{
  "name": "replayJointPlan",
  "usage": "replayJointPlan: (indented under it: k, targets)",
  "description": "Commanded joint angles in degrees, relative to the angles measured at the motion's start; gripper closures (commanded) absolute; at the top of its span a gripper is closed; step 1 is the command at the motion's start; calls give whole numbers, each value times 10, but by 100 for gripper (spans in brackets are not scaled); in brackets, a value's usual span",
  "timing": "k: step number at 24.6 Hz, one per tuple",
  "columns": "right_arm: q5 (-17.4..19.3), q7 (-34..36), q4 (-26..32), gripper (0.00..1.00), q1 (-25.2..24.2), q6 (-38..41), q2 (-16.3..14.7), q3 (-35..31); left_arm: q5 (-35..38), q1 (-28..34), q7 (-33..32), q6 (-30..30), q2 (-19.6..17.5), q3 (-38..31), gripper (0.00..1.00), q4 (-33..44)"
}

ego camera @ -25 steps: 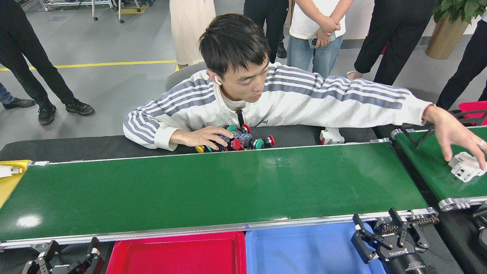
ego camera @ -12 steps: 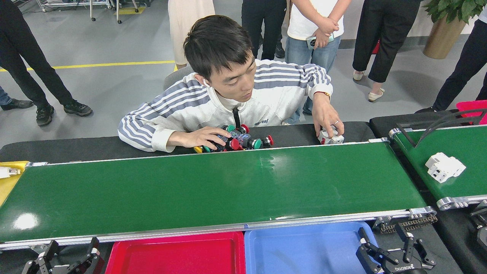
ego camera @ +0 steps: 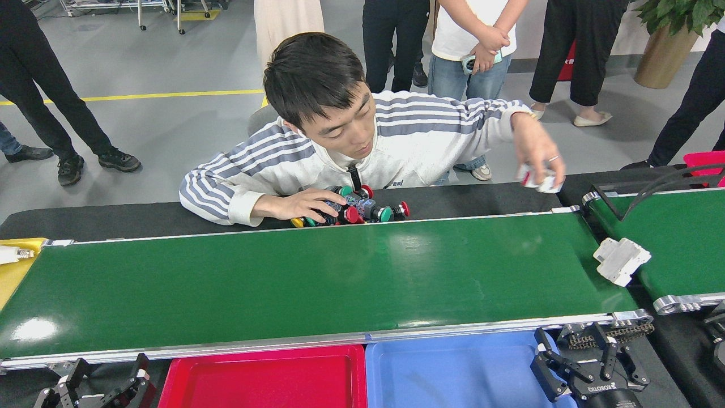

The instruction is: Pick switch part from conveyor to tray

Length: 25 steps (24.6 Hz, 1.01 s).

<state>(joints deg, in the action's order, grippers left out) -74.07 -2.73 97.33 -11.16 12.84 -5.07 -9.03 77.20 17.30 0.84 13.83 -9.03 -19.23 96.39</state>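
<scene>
The switch part lay ahead of the right gripper, whose jaws stood released; the left gripper, also released, sat far off.

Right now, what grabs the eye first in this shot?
The long green conveyor fills the middle, bare except for a white switch part bridging the gap at its right end from the neighbouring belt. A person in a striped jacket leans over the far rail, one hand on a heap of coloured push buttons, the other hand lifting another white part. Red tray and blue tray wait below.
</scene>
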Motion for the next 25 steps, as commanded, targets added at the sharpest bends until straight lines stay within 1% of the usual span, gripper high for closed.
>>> replayJointPlan:
  k: [1,6,8,11,14,16,20,22,25]
  targets:
    - [2,4,5,0,12,3,-5,-3,-1,-4,5,1,-6,-4,0,5]
    - [3,0,-7,0,21,-2,-5,-6,-1,-2,5,1,-3,-4,0,6]
    - [7,-1,-20,0,32,-2,-6,-21,-1,-2,5,1,-5,-4,0,6]
    - [11,-5,-53,0,63,-2,-10,-30,-1,-3,5,1,-4,-4,0,8]
    - [11,-30,-98,0,108,-2,-32,-30,-1,-3,5,1,-4,-4,0,11]
    - [11,-39,-130,0,133,-3,-41,-29,-1,-3,5,1,-5,-4,0,11]
    - [6,-61,-162,0,165,-3,-47,-24,0,-2,5,1,-5,0,0,12]
    - [3,-68,-175,0,172,-3,-47,-20,0,-1,5,1,-6,2,0,12]
    - [2,-69,-201,0,188,-4,-46,5,0,-3,5,1,-9,2,0,11]
